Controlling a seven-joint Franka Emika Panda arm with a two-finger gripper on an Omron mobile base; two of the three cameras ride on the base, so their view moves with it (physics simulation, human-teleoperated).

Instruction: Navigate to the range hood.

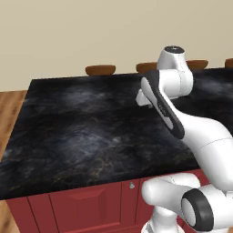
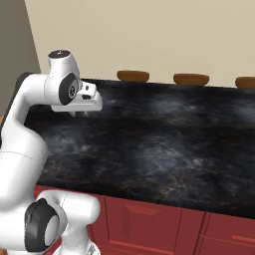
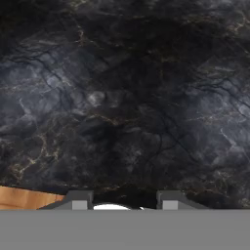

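At least four brown stool seats (image 2: 133,75) line the far edge of a black marble island top (image 1: 91,132), at about 12 o'clock from the base. Behind them stands a plain cream wall (image 1: 68,32). No hood, stove or microwave appears on that wall or anywhere else in these views, so the range hood's bearing from the pincer cannot be told. My judgement is that it lies outside the present field, and the base must turn or drive before any heading can be fixed.

The pincer (image 3: 124,201) hangs over the island top, pointing down at the marble. Two dark finger tips (image 3: 78,200) rise well apart at the bottom of the hand view, so the pincer stands wide and holds nothing.

Edges and room:
- The island's red cabinet front (image 1: 86,205) sits just ahead of the base, blocking travel toward 12 o'clock.
- Wood floor (image 1: 9,104) shows past the island's corner at about 10 o'clock in the left base view. That is the one open lane visible.
- A grey wall panel (image 2: 15,45) stands at 11 o'clock in the right base view.

The arm reaches out over the top, so any swing of the base risks sweeping it along the counter.
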